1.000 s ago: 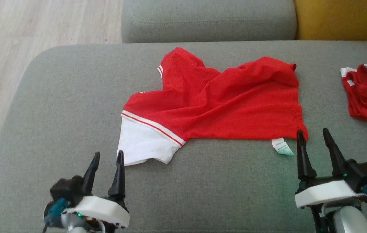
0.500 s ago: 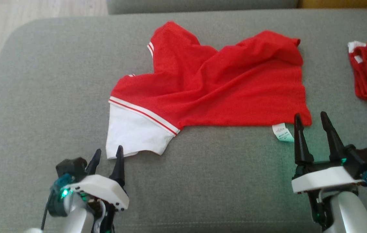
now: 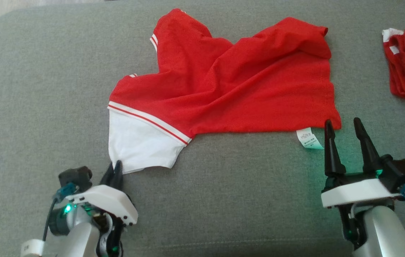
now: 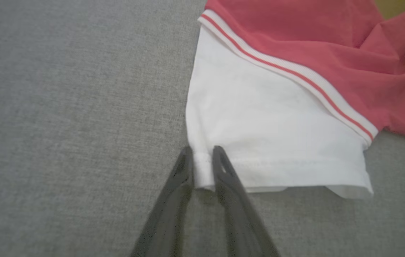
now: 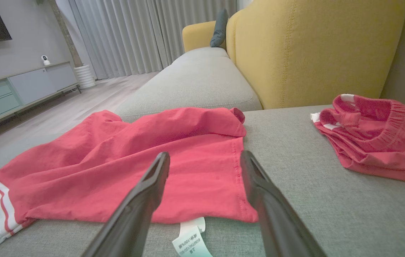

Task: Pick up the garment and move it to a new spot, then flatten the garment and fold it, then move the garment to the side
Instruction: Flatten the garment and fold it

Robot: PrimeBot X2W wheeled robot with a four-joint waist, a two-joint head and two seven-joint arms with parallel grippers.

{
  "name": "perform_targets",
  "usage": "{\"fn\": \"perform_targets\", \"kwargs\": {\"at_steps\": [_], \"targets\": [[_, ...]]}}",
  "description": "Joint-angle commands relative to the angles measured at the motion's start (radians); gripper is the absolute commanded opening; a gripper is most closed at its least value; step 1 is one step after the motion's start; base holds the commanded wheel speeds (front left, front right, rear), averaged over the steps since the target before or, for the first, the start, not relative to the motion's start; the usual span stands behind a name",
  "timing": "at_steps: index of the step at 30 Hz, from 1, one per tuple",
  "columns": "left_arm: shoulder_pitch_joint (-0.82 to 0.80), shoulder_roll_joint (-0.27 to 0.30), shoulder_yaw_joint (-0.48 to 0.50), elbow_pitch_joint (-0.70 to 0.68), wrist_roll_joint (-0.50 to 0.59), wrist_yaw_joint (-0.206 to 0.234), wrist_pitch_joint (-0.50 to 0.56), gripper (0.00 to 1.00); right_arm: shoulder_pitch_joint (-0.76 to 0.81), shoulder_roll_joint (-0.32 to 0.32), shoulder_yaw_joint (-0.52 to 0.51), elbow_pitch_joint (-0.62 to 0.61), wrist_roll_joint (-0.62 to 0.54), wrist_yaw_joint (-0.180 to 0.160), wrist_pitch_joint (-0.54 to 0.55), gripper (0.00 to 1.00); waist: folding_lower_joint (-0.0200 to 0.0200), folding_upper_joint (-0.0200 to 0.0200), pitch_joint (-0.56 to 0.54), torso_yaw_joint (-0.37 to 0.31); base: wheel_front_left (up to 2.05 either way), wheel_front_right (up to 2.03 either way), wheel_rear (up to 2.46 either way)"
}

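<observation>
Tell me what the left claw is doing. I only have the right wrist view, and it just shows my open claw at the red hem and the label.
Observer: The left claw has its two fingers pinched on the garment, with cloth between them.
Operator: Which part of it?
Observer: The near left corner of the white part, right at its hem.
Operator: Is that corner off the sofa?
Observer: No. In the left wrist view the white part lies on the grey cushion, not lifted.
</observation>
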Motion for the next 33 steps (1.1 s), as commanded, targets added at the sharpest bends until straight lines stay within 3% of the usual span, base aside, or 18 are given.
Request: {"fn": "perform_targets", "kwargs": {"at_steps": [1, 2, 13, 21, 30, 31, 33], "targets": [[-0.016, 0.006, 0.02, -0.009, -0.007, 0.0, 0.008, 0.08, -0.033, -0.004, 0.02, -0.026, 0.004, 0.007, -0.01, 1.0, -0.0001, 0.0, -0.002, 0.001, 0.0, 0.0, 0.0], [-0.016, 0.005, 0.017, -0.009, -0.008, -0.001, 0.009, 0.0, -0.032, -0.004, 0.017, -0.022, 0.003, 0.007, -0.011, 1.0, -0.0001, 0.0, -0.004, 0.003, 0.0, 0.0, 0.0], [0.003, 0.01, 0.03, -0.08, -0.018, 0.007, -0.059, 0.0, -0.069, -0.004, -0.129, 0.113, -0.03, 0.007, 0.086, 1.0, -0.0001, 0.0, -0.028, 0.055, 0.0, 0.0, 0.0], [0.025, 0.017, 0.036, -0.144, -0.022, 0.02, -0.079, 0.0, -0.164, -0.004, -0.204, 0.284, -0.077, 0.007, 0.148, 1.0, -0.0001, 0.0, -0.023, 0.099, 0.0, 0.0, 0.0], [0.041, 0.014, 0.022, -0.174, -0.026, 0.027, -0.078, 0.0, -0.198, -0.004, -0.165, 0.428, -0.069, 0.007, 0.2, 1.0, -0.0001, 0.0, -0.022, 0.124, 0.0, 0.0, 0.0], [0.043, 0.015, 0.022, -0.176, -0.027, 0.028, -0.079, 0.0, -0.199, -0.004, -0.158, 0.437, -0.064, 0.007, 0.207, 0.65, -0.0001, 0.0, -0.023, 0.123, 0.0, 0.0, 0.0], [0.044, 0.016, 0.023, -0.18, -0.029, 0.029, -0.082, 0.0, -0.203, -0.004, -0.143, 0.452, -0.055, 0.007, 0.22, 0.25, -0.0001, 0.0, -0.025, 0.122, 0.0, 0.0, 0.0]]}}
